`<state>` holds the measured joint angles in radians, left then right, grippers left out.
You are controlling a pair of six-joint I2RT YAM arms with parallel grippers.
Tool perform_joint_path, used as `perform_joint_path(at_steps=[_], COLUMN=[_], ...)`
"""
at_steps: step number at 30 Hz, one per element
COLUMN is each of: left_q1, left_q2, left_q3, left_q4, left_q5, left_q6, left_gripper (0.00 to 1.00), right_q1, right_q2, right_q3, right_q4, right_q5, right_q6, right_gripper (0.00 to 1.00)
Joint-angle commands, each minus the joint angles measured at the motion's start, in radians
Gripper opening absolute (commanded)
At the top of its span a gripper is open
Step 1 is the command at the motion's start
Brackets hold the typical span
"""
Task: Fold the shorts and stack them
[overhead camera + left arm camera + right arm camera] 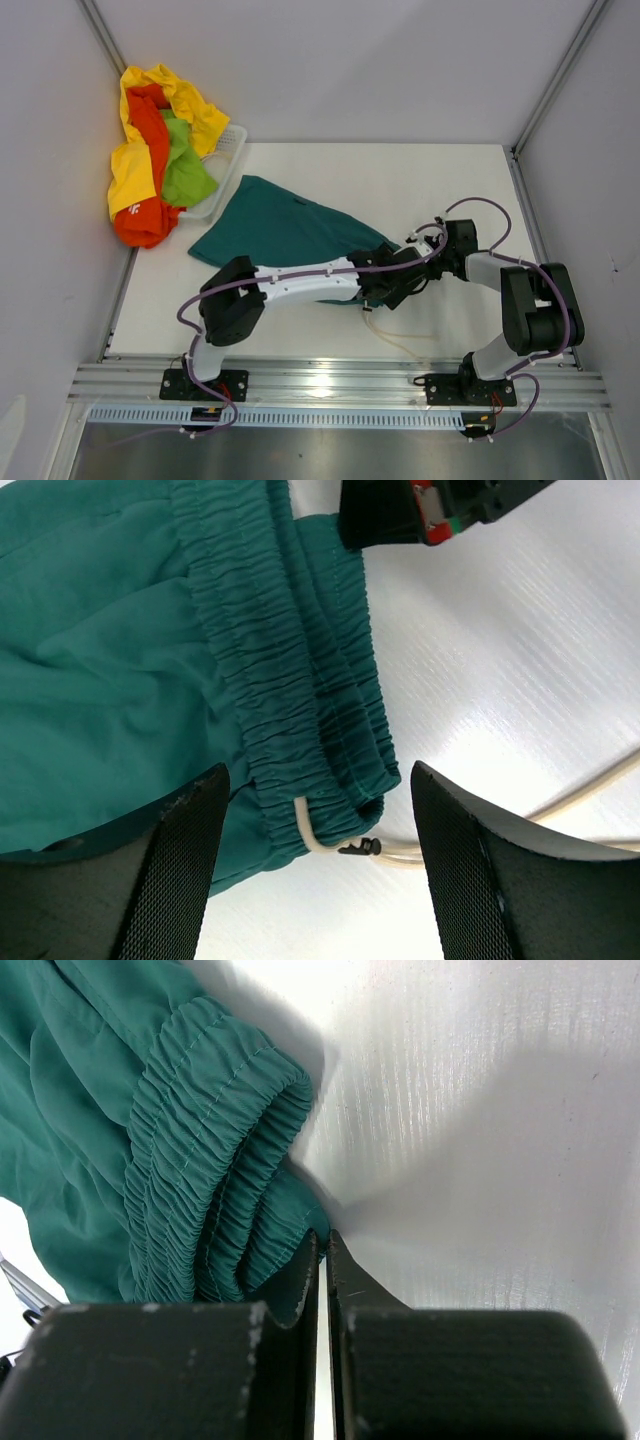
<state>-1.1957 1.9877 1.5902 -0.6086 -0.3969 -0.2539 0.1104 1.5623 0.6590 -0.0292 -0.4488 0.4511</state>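
Note:
The dark teal shorts (275, 225) lie spread on the white table, waistband toward the arms. My left gripper (318, 860) is open and hovers over the waistband corner (300, 710), where the pale drawstring (400, 852) comes out; its fingers straddle the corner without touching it. My right gripper (325, 1240) is shut, its tips pinching the edge of the gathered teal waistband (200, 1160). In the top view the two grippers, left (385, 285) and right (412, 262), meet at the shorts' near right end. Yellow (130, 170), orange-red (150, 215) and lime green (185, 170) shorts sit piled at the far left.
A white plastic basket (232, 150) under the coloured pile stands at the table's far left corner. The drawstring trails loose on the table (400, 335) near the front edge. Grey walls enclose the table on three sides.

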Motion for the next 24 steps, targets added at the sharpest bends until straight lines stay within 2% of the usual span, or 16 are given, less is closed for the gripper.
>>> perform_joint_path(at_steps=[1,5,10,16,21,24], left_q1=[-0.036,-0.047,-0.051,-0.051,-0.051,-0.051], left_q2=[0.046,0.112,0.137,0.194,0.184,0.197], left_q3=[0.085,0.151,0.154,0.205,0.195,0.208], left_q4=[-0.058,-0.135,-0.140,-0.226,-0.206,-0.210], left_q5=[-0.075,-0.125,-0.129,-0.224,-0.229,-0.237], left_q6=[-0.025,-0.045,-0.056,-0.108,-0.124,-0.120], left_gripper=[0.76,0.77,0.77,0.75,0.69,0.56], right_q1=[0.009,0.009,0.009,0.009,0.009,0.009], right_q2=[-0.022,-0.027,-0.024,-0.025,-0.030,-0.031], right_q3=[0.028,0.028,0.028,0.024,0.021,0.021], right_q4=[-0.002,0.002,0.009,0.018,0.018,0.020], right_q5=[0.009,0.005,-0.001,-0.008,-0.013,-0.011], right_q6=[0.000,0.003,0.006,0.012,0.012,0.012], right_gripper=[0.00,0.00,0.00,0.00,0.00,0.00])
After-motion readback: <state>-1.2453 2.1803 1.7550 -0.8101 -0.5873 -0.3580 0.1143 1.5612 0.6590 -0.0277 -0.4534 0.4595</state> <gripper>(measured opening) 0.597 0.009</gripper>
